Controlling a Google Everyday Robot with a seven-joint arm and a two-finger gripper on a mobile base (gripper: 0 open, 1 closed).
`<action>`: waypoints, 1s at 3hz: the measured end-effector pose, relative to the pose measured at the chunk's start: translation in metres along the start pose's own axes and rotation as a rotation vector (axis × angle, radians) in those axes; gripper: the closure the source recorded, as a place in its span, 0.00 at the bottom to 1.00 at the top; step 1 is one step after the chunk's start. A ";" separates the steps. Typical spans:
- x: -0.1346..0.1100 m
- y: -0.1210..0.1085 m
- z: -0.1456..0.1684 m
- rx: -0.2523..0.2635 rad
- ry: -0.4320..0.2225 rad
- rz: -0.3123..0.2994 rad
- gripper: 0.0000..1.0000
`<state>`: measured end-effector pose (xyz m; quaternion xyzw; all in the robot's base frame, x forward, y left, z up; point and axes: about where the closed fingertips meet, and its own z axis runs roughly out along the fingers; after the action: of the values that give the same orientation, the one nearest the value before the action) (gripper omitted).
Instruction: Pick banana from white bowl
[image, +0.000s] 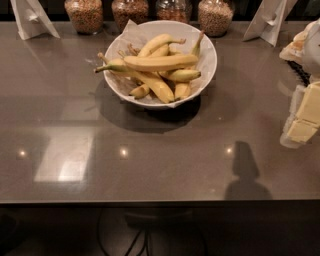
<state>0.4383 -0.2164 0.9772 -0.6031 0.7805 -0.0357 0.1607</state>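
Note:
A white bowl (209, 65) lined with paper stands at the back middle of the grey counter. It holds several yellow bananas; the top banana (160, 62) lies across the pile, and others (155, 85) lie under it with stems pointing left and up. My gripper (302, 117) shows at the right edge of the camera view, pale and blocky, well above the counter. It is well to the right of the bowl and apart from it, and nothing shows in it.
Several glass jars (84, 14) of grains stand along the back edge behind the bowl. White folded card stands sit at the back left (31, 19) and back right (267, 20). The counter's front edge (150, 201) runs across the lower part of the view.

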 end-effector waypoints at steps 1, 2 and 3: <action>0.000 0.000 0.000 0.000 0.000 0.000 0.00; -0.002 -0.002 -0.009 0.000 0.000 0.000 0.00; -0.006 -0.007 -0.026 0.000 0.000 0.000 0.00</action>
<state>0.4383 -0.2164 1.0045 -0.6032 0.7804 -0.0357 0.1607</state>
